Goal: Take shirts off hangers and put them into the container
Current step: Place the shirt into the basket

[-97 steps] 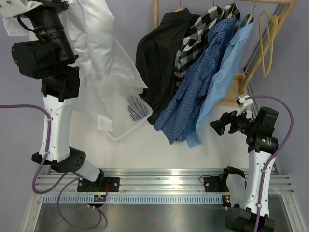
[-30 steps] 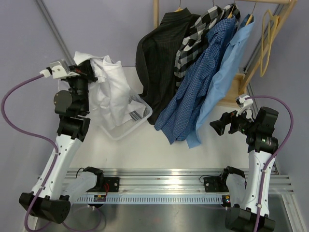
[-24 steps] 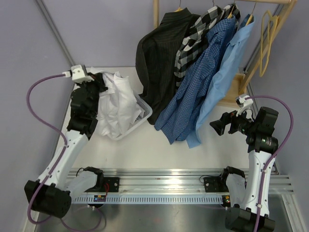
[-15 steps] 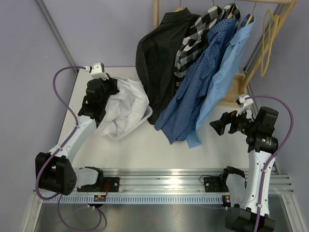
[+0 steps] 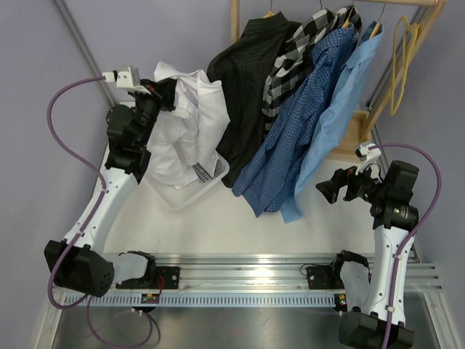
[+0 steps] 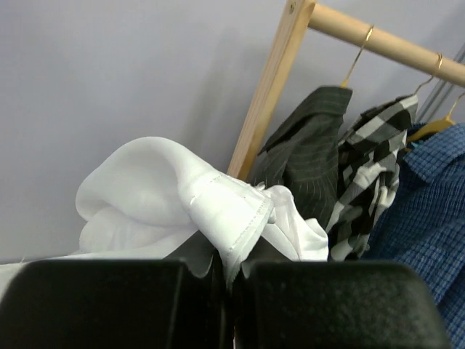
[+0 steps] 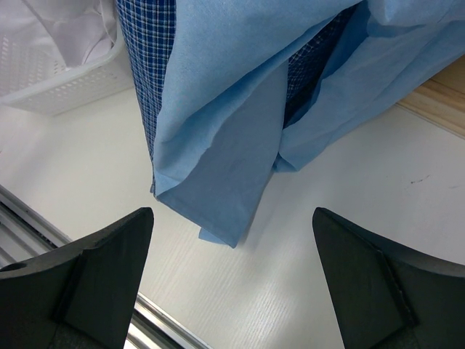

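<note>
Pinched a fold of the white shirt (image 6: pixel 218 211) in the fully closed left pincer (image 6: pixel 227 280), with the rest draped below it into the white laundry basket (image 5: pixel 205 171). Had the right pincer (image 7: pixel 230 240) spread wide and empty, with the light blue shirt (image 7: pixel 218 123) hanging just ahead of it above the tabletop (image 7: pixel 312 247).

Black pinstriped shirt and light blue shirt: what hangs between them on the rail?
The black-and-white check shirt and the dark blue check shirt, in the top external view.
</note>
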You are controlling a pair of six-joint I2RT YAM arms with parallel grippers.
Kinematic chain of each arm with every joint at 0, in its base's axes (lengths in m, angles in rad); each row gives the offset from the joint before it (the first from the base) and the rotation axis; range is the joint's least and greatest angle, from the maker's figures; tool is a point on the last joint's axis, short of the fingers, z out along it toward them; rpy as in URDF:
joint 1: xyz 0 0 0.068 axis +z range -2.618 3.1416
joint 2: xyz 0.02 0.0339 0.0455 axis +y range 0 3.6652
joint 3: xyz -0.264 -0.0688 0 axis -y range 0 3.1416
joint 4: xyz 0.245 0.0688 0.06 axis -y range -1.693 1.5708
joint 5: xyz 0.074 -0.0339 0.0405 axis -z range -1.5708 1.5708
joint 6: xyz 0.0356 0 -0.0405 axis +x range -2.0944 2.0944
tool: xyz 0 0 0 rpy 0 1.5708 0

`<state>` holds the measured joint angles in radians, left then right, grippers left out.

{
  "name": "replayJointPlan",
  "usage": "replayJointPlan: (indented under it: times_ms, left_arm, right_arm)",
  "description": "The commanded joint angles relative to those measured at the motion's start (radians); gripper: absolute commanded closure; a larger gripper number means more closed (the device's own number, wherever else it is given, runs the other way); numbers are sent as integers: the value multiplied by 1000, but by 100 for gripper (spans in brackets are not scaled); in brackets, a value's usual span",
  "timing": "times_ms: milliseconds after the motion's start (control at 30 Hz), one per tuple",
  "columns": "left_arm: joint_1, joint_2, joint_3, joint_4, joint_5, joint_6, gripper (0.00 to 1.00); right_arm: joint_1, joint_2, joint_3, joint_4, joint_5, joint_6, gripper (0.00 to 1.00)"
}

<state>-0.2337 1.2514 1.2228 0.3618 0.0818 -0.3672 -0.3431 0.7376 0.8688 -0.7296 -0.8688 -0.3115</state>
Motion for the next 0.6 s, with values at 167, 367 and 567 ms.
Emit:
replayJointPlan:
  times_ms: [167, 367, 567]
  left_arm:
    - [65, -191, -388, 146, 38, -16, 100]
    - [99, -346, -491, -80, -25, -4, 100]
    - [103, -389, -482, -323, -180, 30, 100]
  right_arm:
    - [-5, -10, 1, 22, 10, -15, 1]
    - [-5, -10, 1, 21, 7, -14, 1]
    - [-5, -6, -1, 25, 5, -11, 1]
